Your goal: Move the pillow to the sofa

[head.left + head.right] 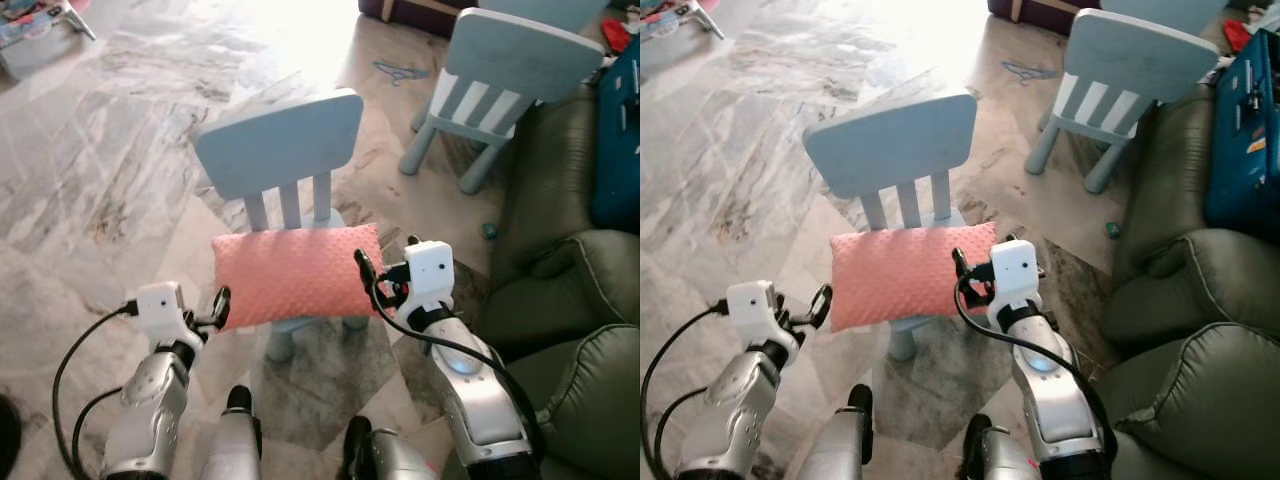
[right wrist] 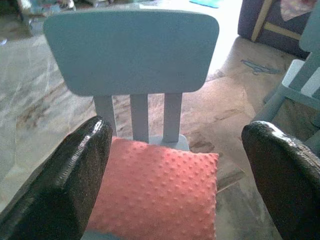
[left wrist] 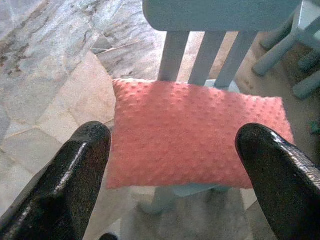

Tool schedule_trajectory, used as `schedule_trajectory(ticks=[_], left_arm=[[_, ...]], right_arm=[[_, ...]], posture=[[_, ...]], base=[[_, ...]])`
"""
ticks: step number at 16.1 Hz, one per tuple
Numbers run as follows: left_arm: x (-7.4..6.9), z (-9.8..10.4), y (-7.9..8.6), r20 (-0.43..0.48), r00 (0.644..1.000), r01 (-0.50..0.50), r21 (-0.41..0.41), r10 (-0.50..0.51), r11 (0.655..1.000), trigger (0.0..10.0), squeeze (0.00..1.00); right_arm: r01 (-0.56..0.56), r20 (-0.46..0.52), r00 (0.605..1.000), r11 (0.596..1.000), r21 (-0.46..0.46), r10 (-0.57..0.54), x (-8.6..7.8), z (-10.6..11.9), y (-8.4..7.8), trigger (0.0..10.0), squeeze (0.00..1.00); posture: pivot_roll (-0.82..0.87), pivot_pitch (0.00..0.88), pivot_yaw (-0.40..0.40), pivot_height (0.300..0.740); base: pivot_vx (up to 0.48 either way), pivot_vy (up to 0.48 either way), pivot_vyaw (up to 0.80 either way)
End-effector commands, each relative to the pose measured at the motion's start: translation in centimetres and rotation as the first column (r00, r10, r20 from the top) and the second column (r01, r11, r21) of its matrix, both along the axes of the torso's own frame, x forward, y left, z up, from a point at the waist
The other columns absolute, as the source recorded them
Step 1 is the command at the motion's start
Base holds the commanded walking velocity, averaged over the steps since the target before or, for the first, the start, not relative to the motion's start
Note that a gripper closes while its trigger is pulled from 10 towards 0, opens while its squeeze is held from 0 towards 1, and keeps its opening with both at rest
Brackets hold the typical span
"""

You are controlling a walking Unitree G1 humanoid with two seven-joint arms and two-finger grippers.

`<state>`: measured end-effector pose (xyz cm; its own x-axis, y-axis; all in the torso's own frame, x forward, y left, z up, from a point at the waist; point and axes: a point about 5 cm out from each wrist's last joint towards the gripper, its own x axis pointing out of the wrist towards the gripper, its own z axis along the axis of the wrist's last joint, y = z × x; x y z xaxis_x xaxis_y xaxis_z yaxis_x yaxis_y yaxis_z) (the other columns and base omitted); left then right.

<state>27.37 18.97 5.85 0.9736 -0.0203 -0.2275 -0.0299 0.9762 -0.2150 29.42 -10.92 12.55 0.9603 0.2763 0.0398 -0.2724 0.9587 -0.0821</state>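
Note:
A salmon-pink dotted pillow [image 1: 295, 272] lies flat on the seat of a small pale-blue chair [image 1: 285, 140] straight ahead of me. My left gripper [image 1: 222, 303] is at the pillow's near left corner. It is open, and in the left wrist view the pillow [image 3: 200, 135] lies beyond its spread fingers [image 3: 75, 170]. My right gripper [image 1: 387, 258] is at the pillow's right edge, also open with nothing between its fingers [image 2: 75, 175]. The dark green sofa [image 1: 585, 300] stands to my right.
A second pale-blue chair [image 1: 500, 70] stands at the back right, close to the sofa. A blue box [image 1: 618, 140] rests on the sofa's far part. Marble floor [image 1: 90, 170] spreads to the left, with clutter [image 1: 35, 25] in the far left corner.

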Motion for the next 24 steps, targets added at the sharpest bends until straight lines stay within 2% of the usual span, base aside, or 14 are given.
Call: schedule_trajectory(ticks=[1, 7, 11, 24], left_arm=[[-0.5, -0.5, 0.2, -0.022, 1.0, 0.003, 0.014, -0.003, 1.0, 10.0, 0.0], [-1.3, -1.2, 0.4, -0.03, 0.998, 0.064, 0.067, -0.062, 0.996, 10.0, 0.0], [-1.5, -1.8, 0.5, -0.047, 0.997, 0.066, 0.076, -0.062, 0.995, 10.0, 0.0], [-1.6, -1.9, 0.6, -0.037, 0.997, 0.071, 0.087, -0.068, 0.994, 10.0, 0.0]], right_arm=[[0.023, -0.023, 0.999, 1.0, 0.004, -0.023, -0.2, -0.6, -0.6, 10.0, 0.0], [0.055, -0.012, 0.998, 0.998, 0.012, -0.055, 0.0, -0.5, -1.3, 10.0, 0.0], [0.06, -0.016, 0.998, 0.998, 0.013, -0.059, -0.1, -0.7, -1.5, 10.0, 0.0], [0.044, -0.019, 0.999, 0.997, 0.056, -0.043, -0.4, -0.7, -1.1, 10.0, 0.0]], posture=[[-0.01, 0.293, -0.058, 0.74], [-0.01, 0.289, -0.061, 0.74], [-0.01, 0.292, -0.06, 0.74], [-0.01, 0.3, -0.056, 0.74]], base=[[0.0, 0.0, 0.0], [0.0, 0.0, 0.0], [0.0, 0.0, 0.0], [0.0, 0.0, 0.0]])
